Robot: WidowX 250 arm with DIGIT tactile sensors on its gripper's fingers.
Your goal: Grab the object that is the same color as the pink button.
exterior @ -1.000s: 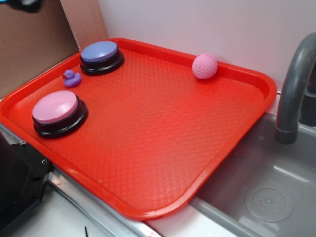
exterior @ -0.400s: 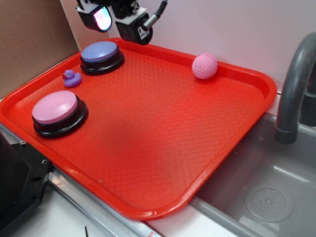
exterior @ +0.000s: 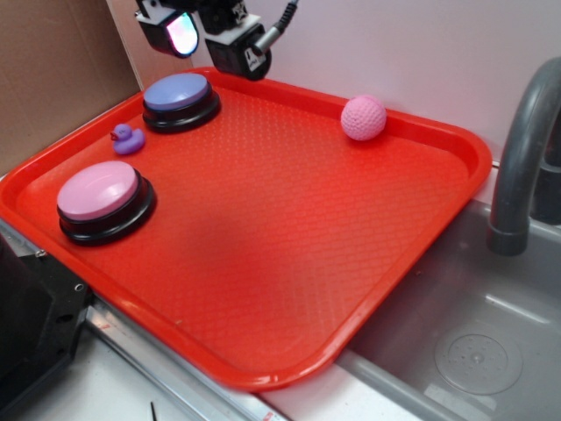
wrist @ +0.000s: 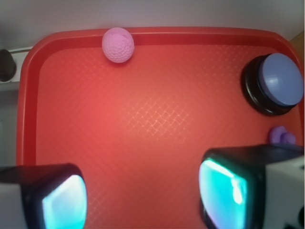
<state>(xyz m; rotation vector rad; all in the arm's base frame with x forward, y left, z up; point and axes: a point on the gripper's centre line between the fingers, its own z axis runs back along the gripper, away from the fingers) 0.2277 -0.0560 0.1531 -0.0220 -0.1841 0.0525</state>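
The red tray (exterior: 289, 263) lay on the counter (exterior: 79, 390) beside the sink (exterior: 473, 351). The gripper (wrist: 143, 195) hung above the tray's 11 o'clock corner, jaws released and spread wide, holding nothing. The pink button (exterior: 98, 193) sat at 9 o'clock, the blue-purple button (exterior: 177, 92) at 11. The small pink ball (exterior: 363, 117) rested against the far rim at 1 o'clock, and the purple duck (exterior: 128, 139) stood between the buttons.

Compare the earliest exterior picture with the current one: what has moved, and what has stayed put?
The gripper has come into view at the top left, above the blue-purple button; a second ago only a dark edge showed there. Its fingers stand apart in the wrist view, holding nothing. The pink ball, pink button, purple duck and red tray lie unchanged.
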